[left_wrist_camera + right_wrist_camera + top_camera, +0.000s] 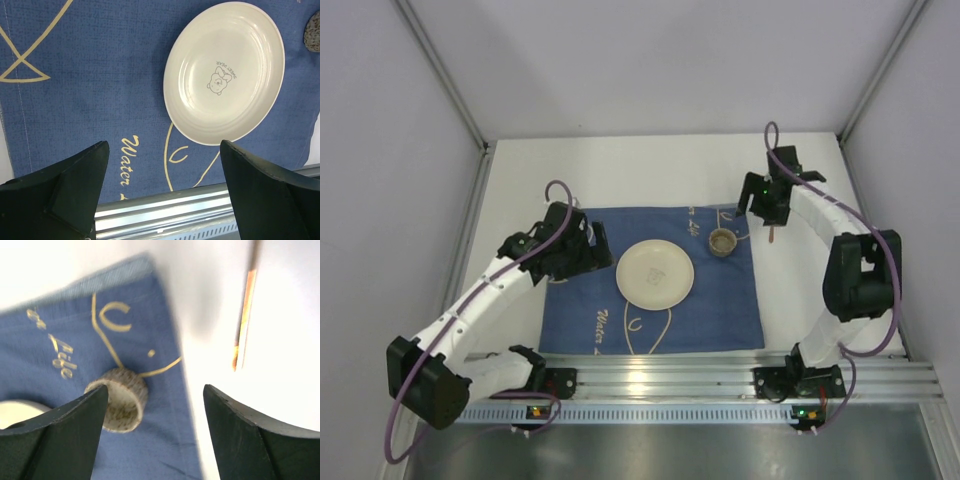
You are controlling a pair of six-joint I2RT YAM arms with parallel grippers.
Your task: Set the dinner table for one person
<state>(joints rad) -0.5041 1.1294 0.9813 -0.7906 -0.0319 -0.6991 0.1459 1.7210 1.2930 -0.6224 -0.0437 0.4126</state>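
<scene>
Left gripper [165, 150]: fingers spread wide, nothing between them, over the woven blue cloth [75, 75]. Beyond it, a round cream plate [225, 72], glossy, ringed rim, cartoon print in its well.

Right gripper [155, 395]: fingers apart, gripping nothing. Squat speckled cup [120, 400] beside one finger, contents unreadable. Thin orange-tipped stick [243, 320] lies on the smooth white dinner table [620, 170], which is under the cloth.

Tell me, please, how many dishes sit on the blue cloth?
2. A cream plate lies at its middle; a small brown cup stands near its far right corner. The left arm hides some cloth.
</scene>
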